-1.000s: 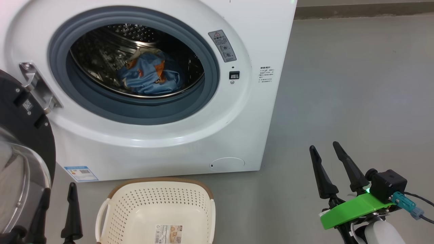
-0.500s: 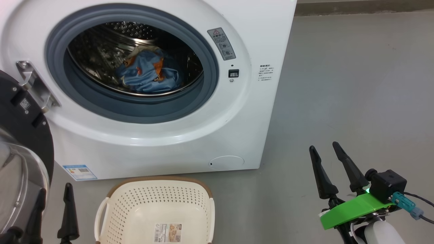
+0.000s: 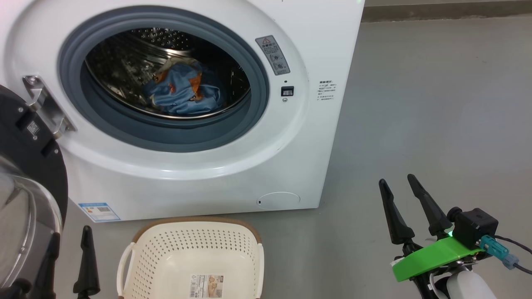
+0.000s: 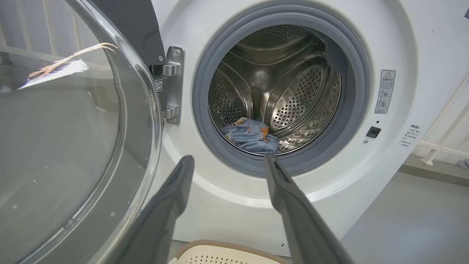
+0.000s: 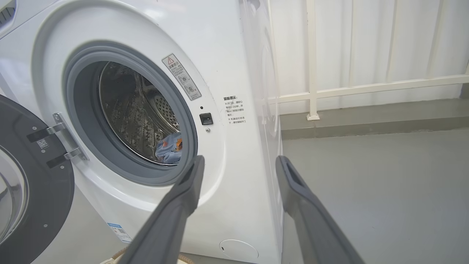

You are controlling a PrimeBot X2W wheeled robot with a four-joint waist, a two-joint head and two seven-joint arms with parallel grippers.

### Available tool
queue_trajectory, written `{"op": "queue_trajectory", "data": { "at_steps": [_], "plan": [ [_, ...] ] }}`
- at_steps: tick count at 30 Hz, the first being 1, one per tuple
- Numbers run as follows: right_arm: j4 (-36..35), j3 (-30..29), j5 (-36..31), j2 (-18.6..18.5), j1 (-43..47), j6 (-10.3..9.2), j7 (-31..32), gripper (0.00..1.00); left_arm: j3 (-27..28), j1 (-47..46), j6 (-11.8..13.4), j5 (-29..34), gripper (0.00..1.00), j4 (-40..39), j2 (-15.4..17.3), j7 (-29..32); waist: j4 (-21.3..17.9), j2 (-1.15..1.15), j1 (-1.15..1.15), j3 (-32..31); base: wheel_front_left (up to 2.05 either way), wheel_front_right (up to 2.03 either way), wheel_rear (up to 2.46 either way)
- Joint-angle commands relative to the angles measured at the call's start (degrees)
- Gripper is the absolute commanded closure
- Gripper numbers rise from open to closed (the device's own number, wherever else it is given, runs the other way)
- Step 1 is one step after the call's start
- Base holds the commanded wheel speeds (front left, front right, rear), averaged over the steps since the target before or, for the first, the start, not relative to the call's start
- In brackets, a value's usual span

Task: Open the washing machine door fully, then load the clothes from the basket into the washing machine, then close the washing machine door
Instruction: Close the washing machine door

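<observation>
Head view: a smooth grey floor (image 3: pixel 415 104) carries the big white boxy washing machine (image 3: pixel 324 41). Its glossy black round door (image 3: pixel 41 170) hangs open on the hinge side, and a cream perforated plastic basket (image 3: pixel 143 257) stands before it.

Left wrist view: the light blue, orange-printed clothes (image 4: pixel 251 135) lie crumpled in the machine's perforated steel drum (image 4: pixel 296 91). The left jaws are released.

Right wrist view: a pale railing (image 5: pixel 366 88) stands behind the machine. The right jaws are released.

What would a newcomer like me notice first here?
A big white washing machine stands at upper left, its round black door swung open on the left and blue clothes lying in the steel drum. A cream basket sits on the floor before it, and the open right gripper hovers at lower right.
</observation>
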Motion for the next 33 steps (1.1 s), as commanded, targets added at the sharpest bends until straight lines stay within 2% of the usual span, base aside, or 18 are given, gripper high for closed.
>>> {"op": "queue_trajectory", "data": {
  "at_steps": [1,11,25,33],
  "plan": [
    [-1.17,1.27,0.75,-0.58,-0.15,0.09,-0.27,0.00,2.38,-1.40,-0.64,1.00,0.00,-0.94,0.87,-0.70,-0.01,0.00,0.00,-0.01,0.00,0.00,0.00],
    [-1.17,1.22,0.87,-0.55,-0.26,0.09,-0.27,0.00,2.74,-1.49,-0.80,1.54,0.00,-0.84,0.71,-0.70,-0.13,0.00,0.00,0.26,-0.16,0.16,0.00],
    [-1.09,1.00,0.80,-0.38,-0.22,0.09,-0.27,0.00,3.14,-1.67,-1.04,2.36,0.00,-0.71,0.39,-0.70,0.10,0.00,0.00,0.31,-1.22,1.22,0.00],
    [-0.97,0.99,0.85,-0.42,-0.27,0.09,-0.27,0.00,3.38,-1.71,-1.26,2.68,0.00,-0.71,0.05,-0.70,0.12,0.00,0.00,0.12,-0.45,0.45,0.00]
  ]
}}
